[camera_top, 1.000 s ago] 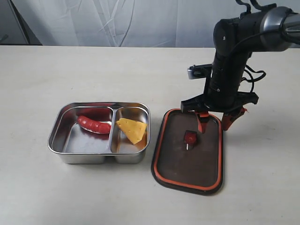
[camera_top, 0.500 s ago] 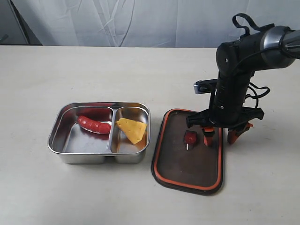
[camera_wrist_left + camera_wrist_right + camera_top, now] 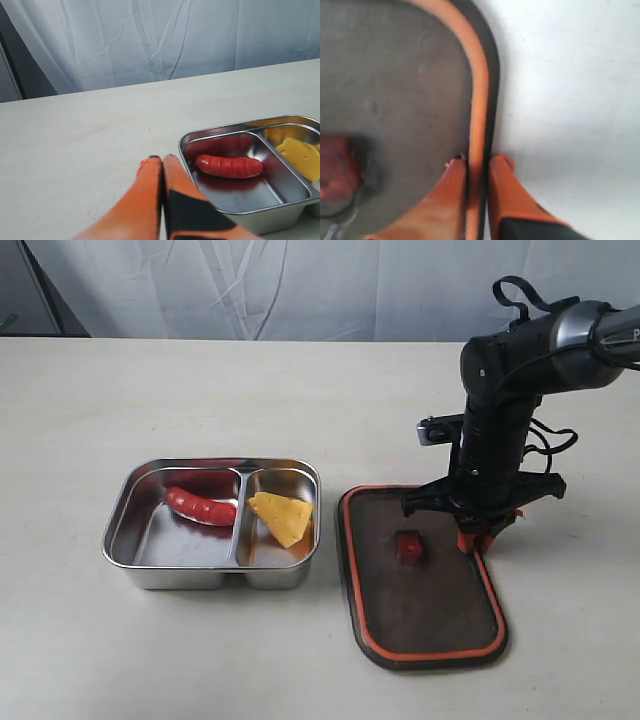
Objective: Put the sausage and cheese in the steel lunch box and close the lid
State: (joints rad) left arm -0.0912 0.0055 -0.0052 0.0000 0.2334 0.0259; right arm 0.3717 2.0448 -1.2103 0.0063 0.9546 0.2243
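Since 1 s ago the right gripper (image 3: pixel 478 538) has dropped from above the lid's far end onto its 3 o'clock edge. The jaws, spread then, are now pinched on the lid (image 3: pixel 420 610): in the wrist view 1 finger sits inside the orange seal rim (image 3: pixel 476 100), the other outside on the table. The lid has also swung. Its near end has slid toward 4 o'clock, so it lies skewed vs. the steel lunch box (image 3: pixel 120 540), which sits just beside it at 9 o'clock, not touching. The valve tab (image 3: pixel 408 547) shows between the lid's centre and its far end, seal side up.

Meaning for the task: loading looks done. The sausage (image 3: pixel 200 506) lies in the 9 o'clock compartment and the cheese (image 3: pixel 282 517) in the 3 o'clock one, neither moved. Only the closing is left, and the grip on the rim looks like its 1st step. W/ the seal facing up, the lid prob. needs turning over before it seats.

The left gripper (image 3: pixel 161 160) is closed w/ nothing between its fingers, seen only in its own wrist view, pointing toward the box.

Surface: a plain pale matt table (image 3: pixel 200 390), nothing else on it. Room: a white draped curtain (image 3: pixel 300 290) along the far edge at 12 o'clock, w/ a dark strip at its 9 o'clock end.
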